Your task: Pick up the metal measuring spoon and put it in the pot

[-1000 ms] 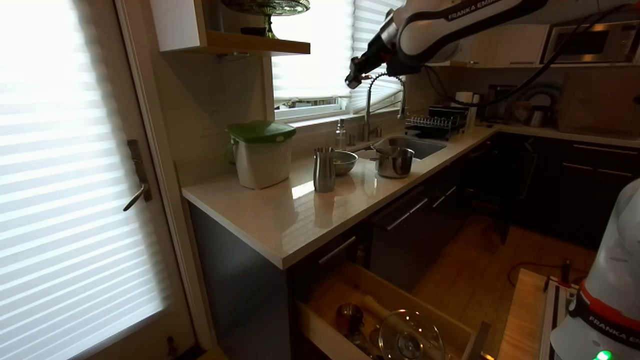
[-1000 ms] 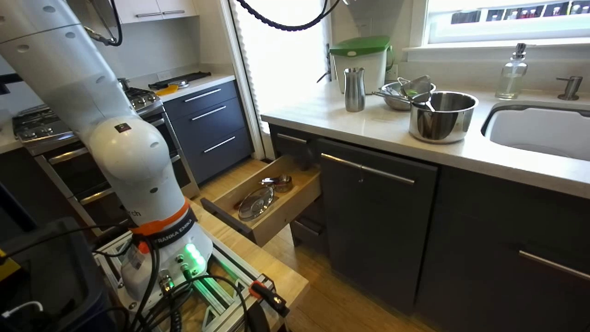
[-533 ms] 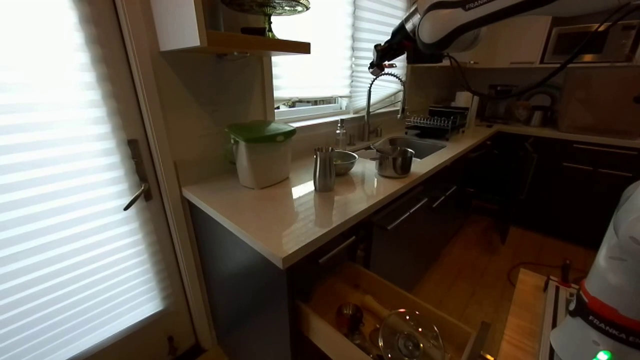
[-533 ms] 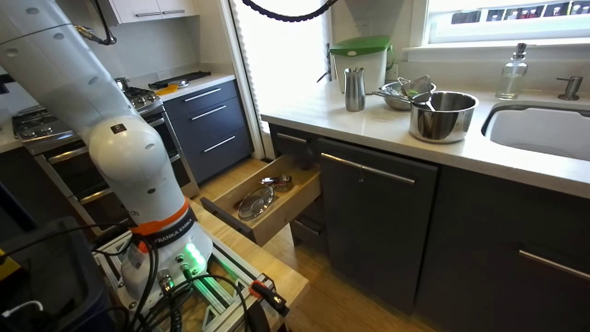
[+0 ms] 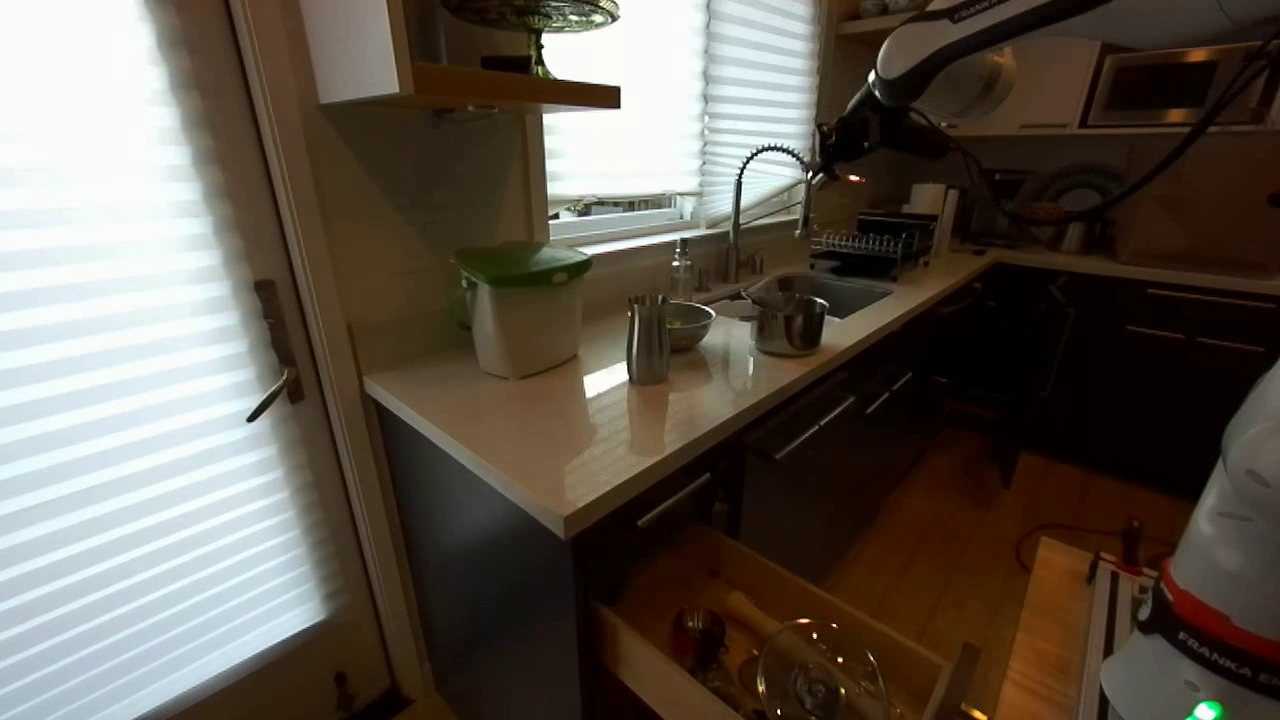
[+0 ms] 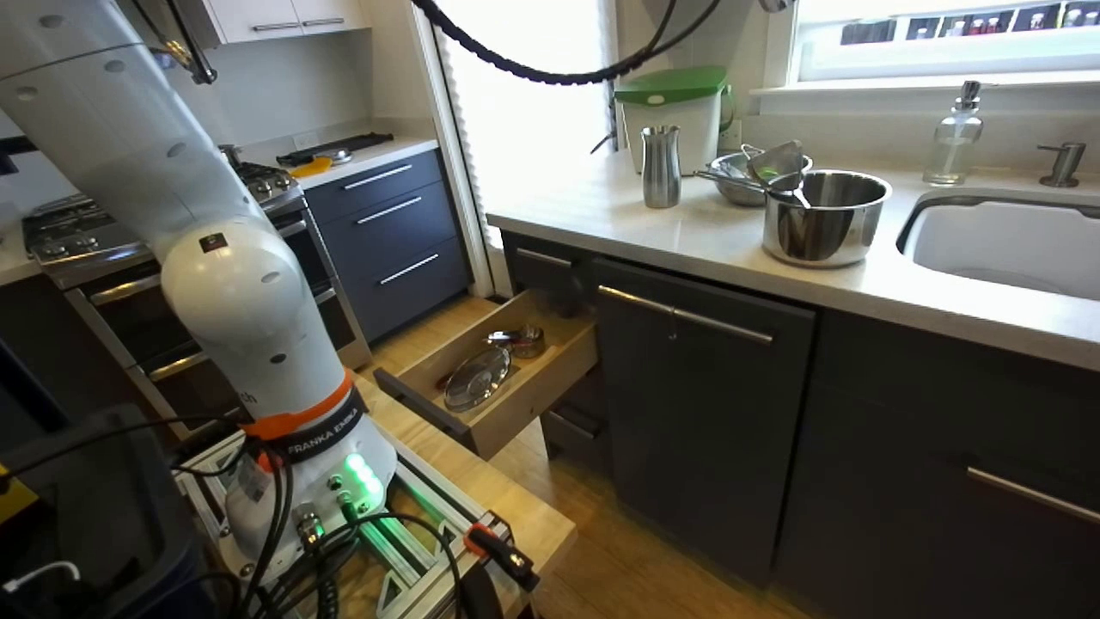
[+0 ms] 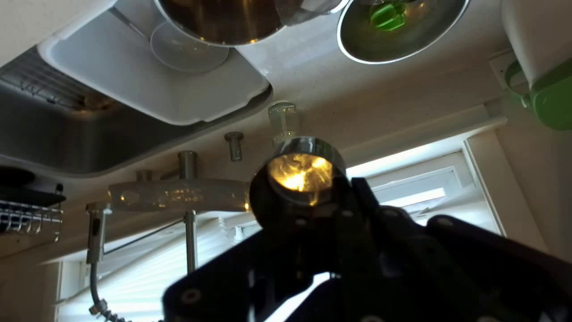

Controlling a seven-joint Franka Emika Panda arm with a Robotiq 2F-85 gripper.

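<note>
My gripper (image 7: 351, 190) is dark, its fingertips close together. It appears shut on the metal measuring spoon (image 7: 301, 172), whose small round bowl glows yellow inside, left of the fingertips; its handle is hidden in shadow. In an exterior view the gripper (image 5: 828, 160) is high in the air near the tap's top, above and right of the pot (image 5: 790, 325); the spoon is hard to make out there. The round metal pot stands upright on the counter, also in an exterior view (image 6: 828, 223) and at the wrist view's top edge (image 7: 223, 22).
A metal bowl (image 6: 739, 185) and utensils touch the pot's left side. A tall metal cup (image 6: 661, 168), green-lidded container (image 6: 672, 120), soap bottle (image 6: 954, 137) and sink (image 6: 1014, 245) surround it. The tap (image 5: 738, 210) rises behind. An open drawer (image 6: 533, 387) juts out below.
The arm and gripper have moved right in an exterior view, from before the window to near the tap, rising slightly and then lowering. The pot and other counter objects have not moved.
</note>
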